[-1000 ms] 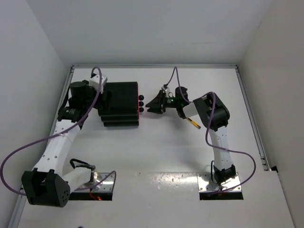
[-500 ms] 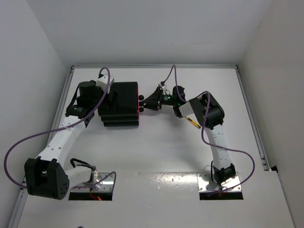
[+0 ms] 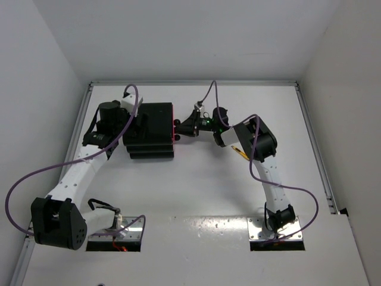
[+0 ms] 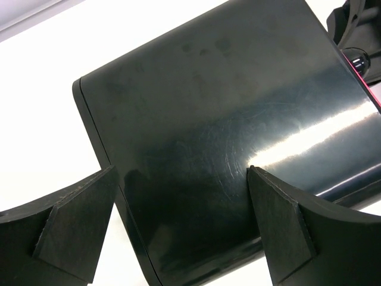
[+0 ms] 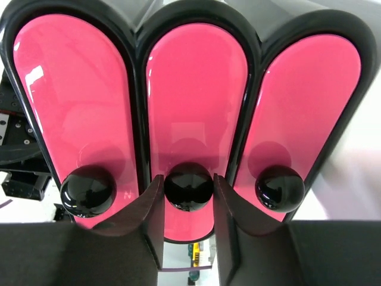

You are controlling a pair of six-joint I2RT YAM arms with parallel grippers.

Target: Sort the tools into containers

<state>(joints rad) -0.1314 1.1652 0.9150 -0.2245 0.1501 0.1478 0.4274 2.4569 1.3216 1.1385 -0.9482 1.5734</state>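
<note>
Three glossy magenta-pink drawers (image 5: 189, 101) front the black boxy cabinet (image 4: 226, 89). The right hand (image 5: 188, 182) is clenched on the middle drawer's round black knob (image 5: 189, 190). The left hand (image 4: 181, 173) is spread wide, released, at the cabinet's rear. A yellow-and-black stick tool (image 3: 241, 153) lies on the white counter (image 3: 196, 190), beside the right arm.

Top view: yellow-and-black stick-shaped tool (image 3: 243, 154) mostly in view beside right arm (image 3: 272, 179). Left wrist view: black three-tier cabinet (image 4: 226, 131) cut off by frame edges. Right pincer (image 5: 187, 179) fingers (image 5: 149, 208) touch middle round black knob (image 5: 188, 189).
</note>
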